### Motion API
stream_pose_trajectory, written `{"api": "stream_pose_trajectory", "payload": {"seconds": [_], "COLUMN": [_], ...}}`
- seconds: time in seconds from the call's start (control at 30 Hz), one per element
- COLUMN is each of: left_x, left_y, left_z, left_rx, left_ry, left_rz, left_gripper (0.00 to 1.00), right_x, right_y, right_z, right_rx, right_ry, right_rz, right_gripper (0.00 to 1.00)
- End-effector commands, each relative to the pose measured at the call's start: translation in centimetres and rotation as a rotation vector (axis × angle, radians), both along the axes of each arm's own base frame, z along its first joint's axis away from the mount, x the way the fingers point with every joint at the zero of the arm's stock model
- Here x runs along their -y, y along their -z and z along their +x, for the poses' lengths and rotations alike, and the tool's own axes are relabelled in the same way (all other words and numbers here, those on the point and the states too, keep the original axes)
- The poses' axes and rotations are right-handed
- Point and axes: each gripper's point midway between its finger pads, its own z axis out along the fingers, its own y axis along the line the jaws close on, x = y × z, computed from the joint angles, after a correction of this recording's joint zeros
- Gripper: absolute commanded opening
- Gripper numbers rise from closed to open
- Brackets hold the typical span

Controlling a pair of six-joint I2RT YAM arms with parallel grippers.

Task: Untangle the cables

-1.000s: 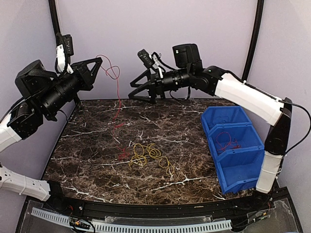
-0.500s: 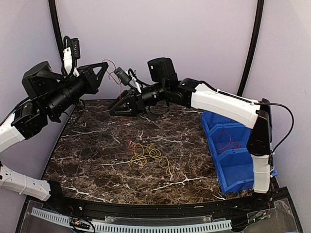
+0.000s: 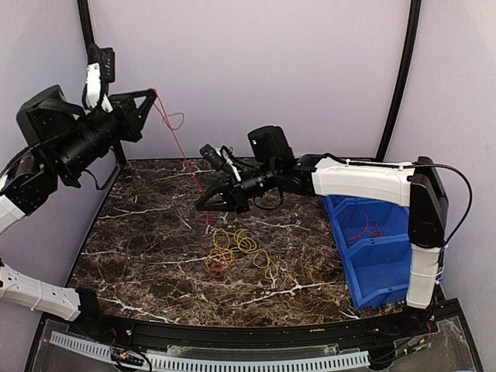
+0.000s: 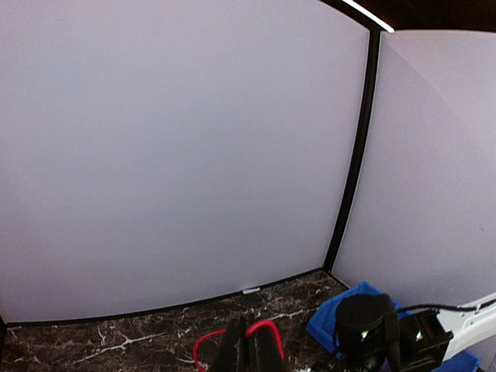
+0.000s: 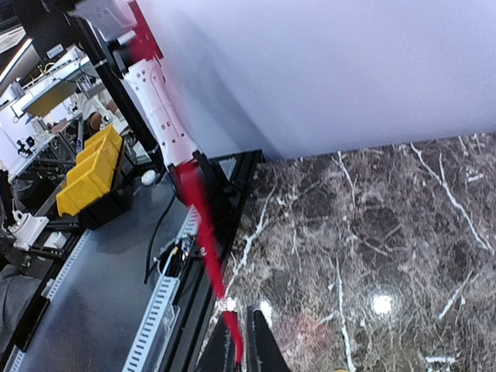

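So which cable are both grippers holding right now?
The red cable, strung from the left gripper down to the right gripper; the yellow cables lie loose on the table.

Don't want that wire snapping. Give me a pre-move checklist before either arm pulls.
1. Left tool shut on the red cable: ok.
2. Right tool shut on the same cable, lower down: ok.
3. Span between the tools straight, no slack: ok.
4. Red tail clear of the yellow cables: not ok, it runs into the pile.
5. Real knot there: cannot tell, too fine.
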Motion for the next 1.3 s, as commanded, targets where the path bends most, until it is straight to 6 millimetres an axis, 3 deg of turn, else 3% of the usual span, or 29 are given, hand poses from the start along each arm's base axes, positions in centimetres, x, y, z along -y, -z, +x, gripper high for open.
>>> {"api": "stream_pose_trajectory", "payload": {"seconds": [0.0, 0.33, 0.6, 0.73, 0.83, 0.93, 1.0, 1.1, 1.17, 1.27], "left_x": [-6.9, -6.7, -6.3, -6.0, -5.5, -5.1, -4.8, -4.6, -4.6, -4.5], "left_y": [-10.6, -11.3, -11.5, -11.7, -11.7, -11.7, -11.6, -11.5, -11.3, -10.9], "left_z": [-3.3, -3.5, -3.5, -3.5, -3.4, -3.3, -3.2, -3.1, -3.1, -3.0], "left_rx": [0.215, 0.222, 0.218, 0.216, 0.213, 0.212, 0.208, 0.201, 0.196, 0.193], "left_ry": [-0.079, -0.062, -0.045, -0.028, -0.014, -0.006, -0.002, 0.002, 0.004, 0.0], "left_rz": [-0.255, -0.263, -0.261, -0.267, -0.269, -0.267, -0.265, -0.262, -0.258, -0.255], "left_gripper": [0.0, 0.0, 0.0, 0.0, 0.0, 0.0, 0.0, 0.0, 0.0, 0.0], "right_x": [0.2, -0.6, -0.9, -1.6, -2.8, -4.0, -4.0, -2.9, -1.9, -1.0], "right_y": [5.1, 7.3, 5.6, 3.9, 2.9, 2.3, 2.1, 1.8, 0.3, -0.5], "right_z": [0.7, 1.0, 1.9, 1.3, 0.6, -0.9, -2.5, -4.5, -5.4, -5.8], "right_rx": [-0.03, -0.076, 0.121, 0.16, 0.178, 0.125, 0.018, -0.098, -0.096, -0.098], "right_ry": [0.015, -0.002, 0.075, 0.052, 0.023, -0.07, -0.183, -0.307, -0.347, -0.337], "right_rz": [-0.107, -0.142, -0.135, -0.089, -0.04, -0.001, 0.013, 0.039, 0.097, 0.108], "right_gripper": [0.11, 0.14, 0.56, 0.75, 0.84, 0.85, 0.8, 0.69, 0.65, 0.63]}}
